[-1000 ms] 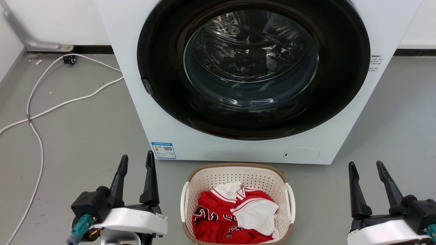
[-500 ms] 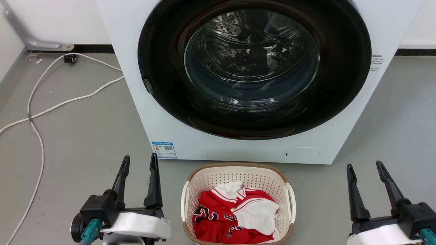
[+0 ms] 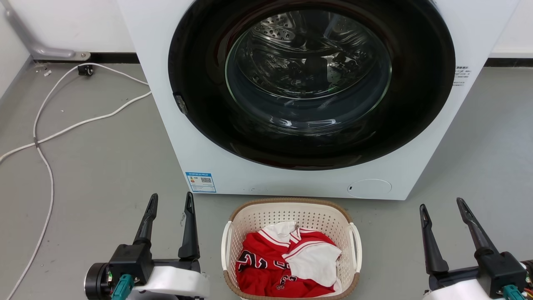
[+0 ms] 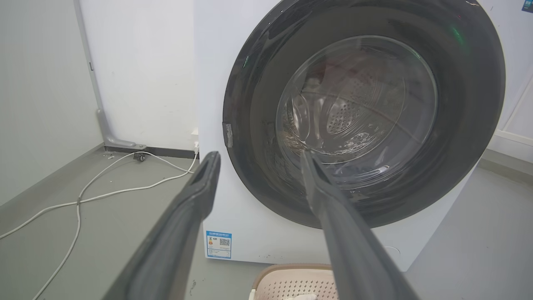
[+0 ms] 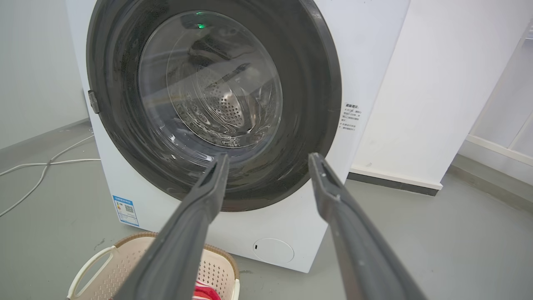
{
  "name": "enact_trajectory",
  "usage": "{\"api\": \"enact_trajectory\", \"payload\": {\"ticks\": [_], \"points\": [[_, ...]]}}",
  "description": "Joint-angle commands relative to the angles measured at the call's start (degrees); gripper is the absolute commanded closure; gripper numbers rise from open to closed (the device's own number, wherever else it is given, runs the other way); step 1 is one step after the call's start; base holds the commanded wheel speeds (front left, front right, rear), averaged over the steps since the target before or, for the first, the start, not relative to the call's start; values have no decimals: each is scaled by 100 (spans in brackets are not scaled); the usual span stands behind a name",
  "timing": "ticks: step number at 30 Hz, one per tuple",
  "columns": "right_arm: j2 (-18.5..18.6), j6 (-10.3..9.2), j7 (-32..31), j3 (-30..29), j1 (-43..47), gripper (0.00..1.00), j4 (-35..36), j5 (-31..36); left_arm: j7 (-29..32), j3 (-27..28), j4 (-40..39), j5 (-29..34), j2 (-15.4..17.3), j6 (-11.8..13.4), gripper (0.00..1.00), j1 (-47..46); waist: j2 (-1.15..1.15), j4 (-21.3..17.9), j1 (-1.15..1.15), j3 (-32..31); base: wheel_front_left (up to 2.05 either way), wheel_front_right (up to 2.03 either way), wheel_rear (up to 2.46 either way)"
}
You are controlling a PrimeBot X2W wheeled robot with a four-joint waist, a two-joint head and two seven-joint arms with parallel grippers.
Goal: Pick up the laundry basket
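Your left gripper (image 3: 171, 196) sits low with its two dark fingers spread apart and nothing between them; your right gripper (image 3: 441, 204) matches it, fingers parted and empty; both point ahead at the washer.

The laundry basket (image 3: 258, 221) stands on the grey floor (image 3: 104, 166) between the two grippers, touching neither; it is just beside the left gripper's inner finger and somewhat further from the right gripper's. Its left handle (image 3: 225, 246) faces your left gripper and its right handle (image 3: 357, 248) faces your right one. Inside lies a heap of red and white clothing (image 3: 266, 266) with dark numerals, filling the end nearest you. In the right wrist view the basket shows low and left, partly behind that gripper's left finger.

Past the fingertips, just beyond the basket's far brown rim, rises the white washer (image 3: 200, 137); its dark round door (image 3: 416, 104) has a glass middle through which you see the steel drum. A blue label (image 3: 200, 182) on the lower front lies straight ahead of the left gripper; a round cap (image 3: 369, 188) sits ahead, between the basket and the right gripper.

Farther off, out to the left of the left gripper, a white cable (image 3: 50, 133) trails across the floor to the wall.
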State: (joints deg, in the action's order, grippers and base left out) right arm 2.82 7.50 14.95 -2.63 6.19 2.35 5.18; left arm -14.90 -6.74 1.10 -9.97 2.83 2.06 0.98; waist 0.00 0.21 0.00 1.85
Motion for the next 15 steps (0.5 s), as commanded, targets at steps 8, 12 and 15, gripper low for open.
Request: {"api": "enact_trajectory", "payload": {"ticks": [8, 12, 15], "points": [[11, -2, 28, 13, 77, 0, -11, 53, -32, 24, 28, 109, 8, 94, 0, 66, 0, -16, 0, 9, 0, 0, 0], [11, -3, 28, 13, 87, 0, -37, 67, -32, 13, 88, 164, 8, 122, 0, 74, 0, -25, 0, 8, 0, 0, 0], [11, -3, 28, 5, 93, 0, -53, 76, -32, -3, 119, 203, 8, 160, 0, 73, 0, -24, 0, 7, 0, 0, 0]]}}
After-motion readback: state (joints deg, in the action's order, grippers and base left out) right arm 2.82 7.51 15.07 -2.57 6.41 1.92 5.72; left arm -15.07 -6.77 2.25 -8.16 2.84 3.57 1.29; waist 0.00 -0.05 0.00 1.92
